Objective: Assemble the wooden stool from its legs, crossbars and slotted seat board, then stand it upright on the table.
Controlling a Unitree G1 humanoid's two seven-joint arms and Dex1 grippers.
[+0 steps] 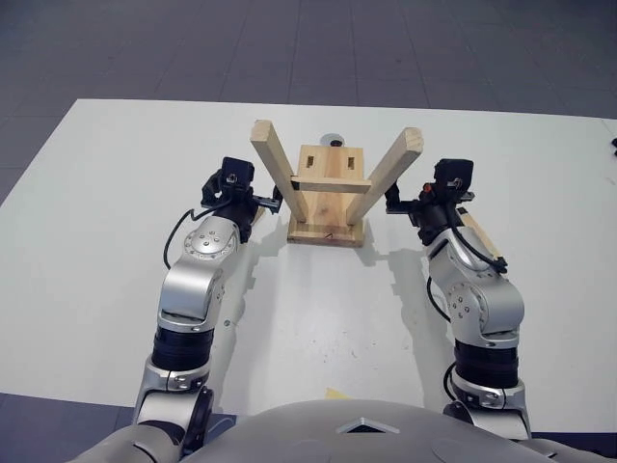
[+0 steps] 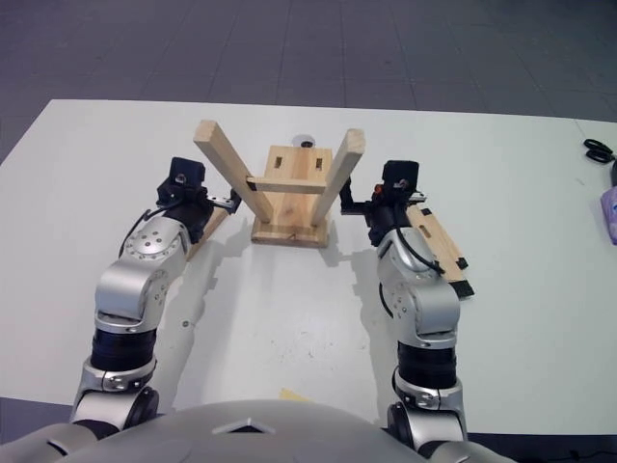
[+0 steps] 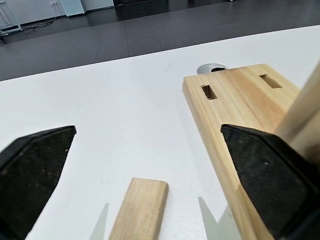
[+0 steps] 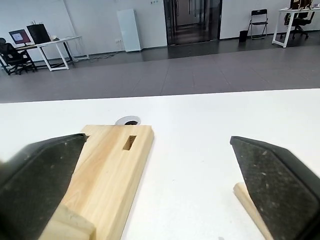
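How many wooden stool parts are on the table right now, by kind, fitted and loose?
seat board: 1
legs standing in the board: 2
crossbar between them: 1
loose wooden pieces, kind unclear: 2
Total: 6

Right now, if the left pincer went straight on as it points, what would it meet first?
The left pincer would likely meet the seat board, in line with its inner finger; depth is unclear.

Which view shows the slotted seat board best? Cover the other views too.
The left eye view: the seat board shows whole, two legs standing in it. The right eye view matches. The left wrist view gives one end with two slots, the right wrist view one corner with one slot.
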